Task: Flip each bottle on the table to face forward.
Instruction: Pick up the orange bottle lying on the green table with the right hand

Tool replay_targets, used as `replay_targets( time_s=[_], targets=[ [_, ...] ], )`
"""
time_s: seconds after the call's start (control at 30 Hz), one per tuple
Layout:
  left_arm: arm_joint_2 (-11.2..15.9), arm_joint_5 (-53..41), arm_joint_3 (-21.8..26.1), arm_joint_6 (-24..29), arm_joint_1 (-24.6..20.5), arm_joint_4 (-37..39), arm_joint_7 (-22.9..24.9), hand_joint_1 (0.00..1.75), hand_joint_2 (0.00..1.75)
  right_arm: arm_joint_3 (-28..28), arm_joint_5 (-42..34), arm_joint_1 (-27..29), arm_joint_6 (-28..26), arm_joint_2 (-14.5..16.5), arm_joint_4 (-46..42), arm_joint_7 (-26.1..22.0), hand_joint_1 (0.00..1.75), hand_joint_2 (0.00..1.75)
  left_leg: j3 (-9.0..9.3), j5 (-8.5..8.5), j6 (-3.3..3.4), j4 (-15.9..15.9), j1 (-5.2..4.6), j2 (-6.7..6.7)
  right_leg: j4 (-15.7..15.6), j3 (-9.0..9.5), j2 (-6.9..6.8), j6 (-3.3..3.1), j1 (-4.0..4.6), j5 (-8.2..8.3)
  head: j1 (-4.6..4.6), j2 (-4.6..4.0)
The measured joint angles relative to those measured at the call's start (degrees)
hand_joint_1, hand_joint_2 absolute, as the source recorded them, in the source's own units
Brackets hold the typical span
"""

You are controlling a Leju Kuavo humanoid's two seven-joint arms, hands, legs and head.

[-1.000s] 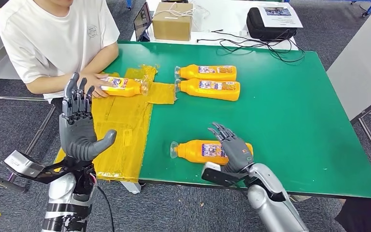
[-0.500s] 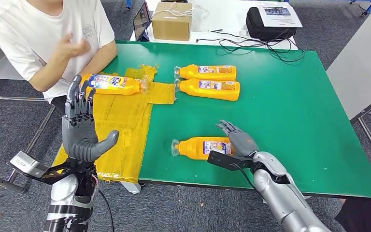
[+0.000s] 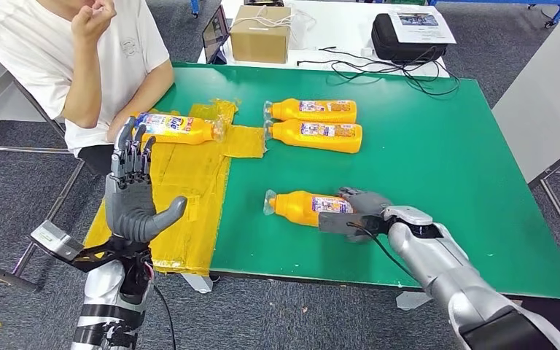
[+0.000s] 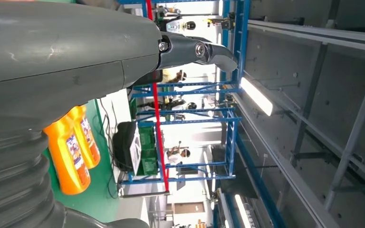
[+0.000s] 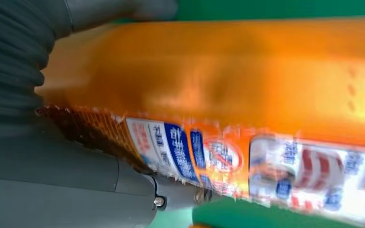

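A: Four orange bottles lie on the green table (image 3: 437, 168); what changed?

B: The right hand (image 3: 362, 211) has come down from hovering and now clasps the near bottle (image 3: 306, 207) at its base; the turn can begin; the person's hand has lifted off the far-left bottle (image 3: 171, 127).

A: And the left hand (image 3: 133, 197)?

B: Raised, fingers spread, holding nothing; still beside the yellow sheet (image 3: 182, 182).

There were four orange bottles (image 3: 313, 209) on the green desk (image 3: 437, 168), one cardboard box (image 3: 260, 33), one black bag (image 3: 407, 35) and one person (image 3: 73, 58).
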Motion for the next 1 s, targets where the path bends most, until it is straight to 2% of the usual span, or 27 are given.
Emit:
replay_targets(
  time_s=[0.17, 0.33, 0.43, 0.53, 0.63, 0.73, 0.87, 1.0],
  targets=[
    [0.00, 0.01, 0.02, 0.15, -0.13, 0.91, -0.02, 0.00, 1.75, 4.62, 0.53, -3.55, 1.77, -0.21, 3.24, 0.92, 1.75, 1.75, 0.02, 0.00, 0.00, 0.00, 0.00, -0.01, 0.00, 0.02, 0.00, 0.00, -0.01, 0.00, 0.01, 0.00],
    [0.00, 0.01, 0.04, 0.24, -0.14, 1.45, -0.02, 0.00, 1.75, 6.70, -0.17, -4.80, 1.91, -0.24, 4.85, 0.69, 1.75, 1.75, 0.01, 0.00, 0.00, 0.00, 0.00, 0.00, 0.00, 0.01, 0.00, 0.00, -0.01, 0.00, 0.00, 0.00],
    [0.01, 0.23, 0.04, 0.18, -0.13, 1.71, -0.02, 0.00, 1.75, 7.15, -3.71, -4.77, 0.83, -0.61, 5.12, -1.89, 1.75, 1.75, 0.00, 0.00, 0.00, 0.01, 0.00, -0.01, 0.00, -0.01, -0.01, 0.00, 0.00, 0.00, 0.00, 0.00],
    [0.04, 1.11, 0.02, -0.29, -0.12, 1.79, -0.01, 0.00, 1.75, 6.76, -10.07, -3.12, -2.96, -1.38, 4.26, -6.73, 1.75, 1.75, -0.01, -0.01, 0.00, 0.00, 0.01, -0.01, 0.00, -0.01, -0.01, 0.00, 0.01, -0.01, 0.01, 0.00],
    [0.01, 3.13, -0.04, -1.04, 0.13, 1.80, 1.07, 0.00, 1.75, 4.11, -17.88, 1.91, -9.62, -1.83, 0.33, -12.09, 1.75, 1.75, -0.03, -0.06, -0.02, -0.01, 0.03, -0.01, 0.00, -0.01, 0.00, 0.00, 0.04, -0.02, 0.03, 0.00],
    [-0.44, 5.78, -0.49, -1.32, 0.93, 1.82, 4.03, 0.00, 1.75, -1.26, -22.95, 10.48, -16.16, -0.50, -8.20, -15.57, 1.75, 1.75, -0.10, -0.13, -0.06, -0.01, 0.05, 0.00, 0.00, -0.10, 0.02, -0.01, 0.07, -0.03, -0.01, 0.00],
    [-1.25, 8.22, -1.56, -0.74, 1.88, 2.12, 6.01, 0.00, 1.75, -7.05, -24.03, 19.32, -18.09, 2.02, -18.67, -15.88, 1.75, 1.75, -0.32, -0.12, -0.08, -0.02, 0.09, -0.07, 0.02, -0.31, -0.04, -0.02, 0.10, -0.08, -0.02, 0.00],
    [-2.70, 14.99, -2.03, -0.48, 4.42, 2.69, 9.79, 0.00, 1.75, -13.74, -25.99, 26.01, -21.88, 5.55, -28.34, -18.37, 1.75, 1.75, -0.36, -0.14, -0.09, -0.04, 0.08, 0.00, 0.02, -0.36, 0.02, -0.04, 0.08, -0.10, -0.01, 0.00]
  ],
)
